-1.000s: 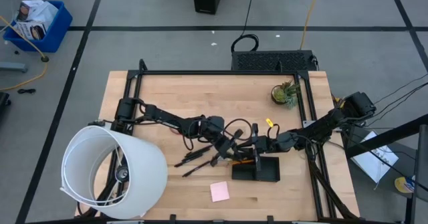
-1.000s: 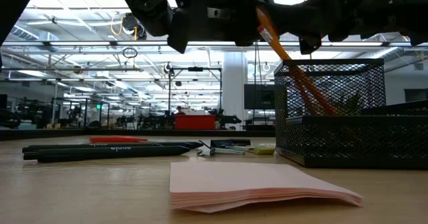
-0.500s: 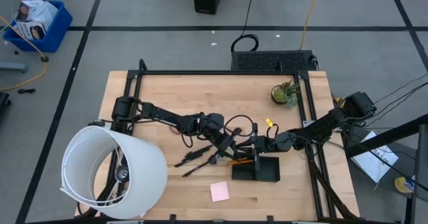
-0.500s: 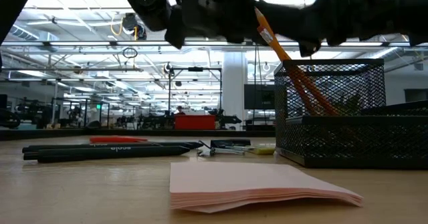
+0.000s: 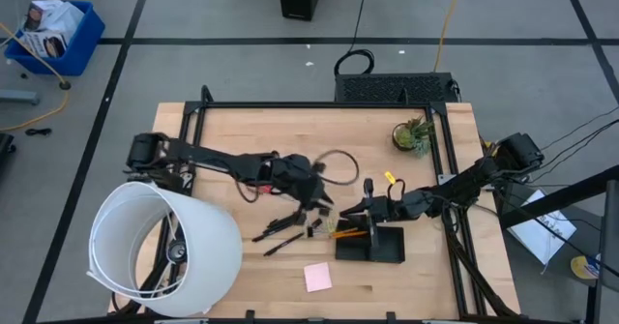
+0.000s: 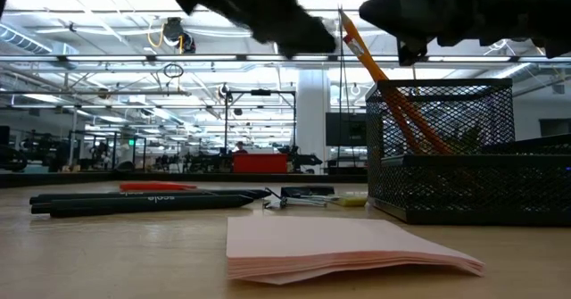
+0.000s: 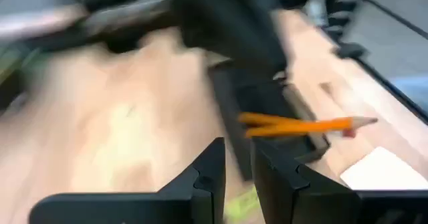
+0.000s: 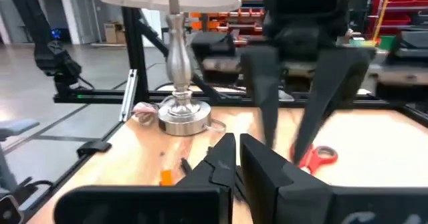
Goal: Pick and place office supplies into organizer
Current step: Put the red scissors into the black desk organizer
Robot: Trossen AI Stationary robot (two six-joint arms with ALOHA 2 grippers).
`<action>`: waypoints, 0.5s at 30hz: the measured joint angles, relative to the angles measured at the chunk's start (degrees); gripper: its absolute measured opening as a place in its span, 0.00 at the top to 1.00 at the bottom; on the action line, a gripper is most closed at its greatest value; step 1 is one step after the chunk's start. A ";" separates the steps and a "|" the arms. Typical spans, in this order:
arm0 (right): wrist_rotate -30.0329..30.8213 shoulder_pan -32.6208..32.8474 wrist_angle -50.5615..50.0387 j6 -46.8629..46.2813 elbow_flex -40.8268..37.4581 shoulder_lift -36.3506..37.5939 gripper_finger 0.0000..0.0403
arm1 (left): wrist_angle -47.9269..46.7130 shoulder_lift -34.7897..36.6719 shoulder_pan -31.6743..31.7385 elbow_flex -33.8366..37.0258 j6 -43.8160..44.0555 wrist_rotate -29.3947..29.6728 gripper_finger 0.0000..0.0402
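Left gripper (image 7: 235, 177) fingers nearly closed, a thin gap between them, holding nothing, just left of the organizer (image 5: 371, 246). Right gripper (image 8: 235, 158) fingers pressed shut and empty, at the organizer's far edge. Orange pencil (image 6: 385, 83) leans in the organizer's mesh cup; pens (image 5: 280, 229) lie left of it, pink pad (image 5: 317, 278) near-left.

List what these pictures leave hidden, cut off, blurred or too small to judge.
- Organizer floor: low view, mesh wall screens it; high view, too small.
- Pencil lower end: behind the mesh in the low view.
- Clips: high view, too small to count.
- Scissors: right wrist view, partly behind the left gripper; only a red sliver in the low view.
- Left wrist view: motion blur smears the table.
- Sticky pad: right wrist view, out of frame.
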State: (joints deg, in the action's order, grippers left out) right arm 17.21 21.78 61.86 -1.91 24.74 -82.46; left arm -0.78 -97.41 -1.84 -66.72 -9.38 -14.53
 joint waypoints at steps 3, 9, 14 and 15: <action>0.33 -0.02 -0.38 -0.01 -0.01 0.02 0.96 | -1.08 3.60 -0.05 3.06 10.18 6.20 0.82; 0.50 -0.02 -0.99 0.00 0.04 0.02 0.96 | 1.09 7.61 -0.04 12.47 22.76 14.29 0.82; 0.54 -0.02 -1.37 0.00 -0.01 0.02 0.96 | 3.69 8.37 0.30 18.19 30.09 16.33 0.82; 0.54 -0.02 -1.28 0.01 -0.01 0.02 0.96 | 3.32 8.50 0.35 18.68 31.35 16.86 0.82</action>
State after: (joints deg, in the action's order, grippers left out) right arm 17.76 21.76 60.58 -1.89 24.73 -82.43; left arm 2.53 -88.90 -1.49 -48.04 21.97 2.33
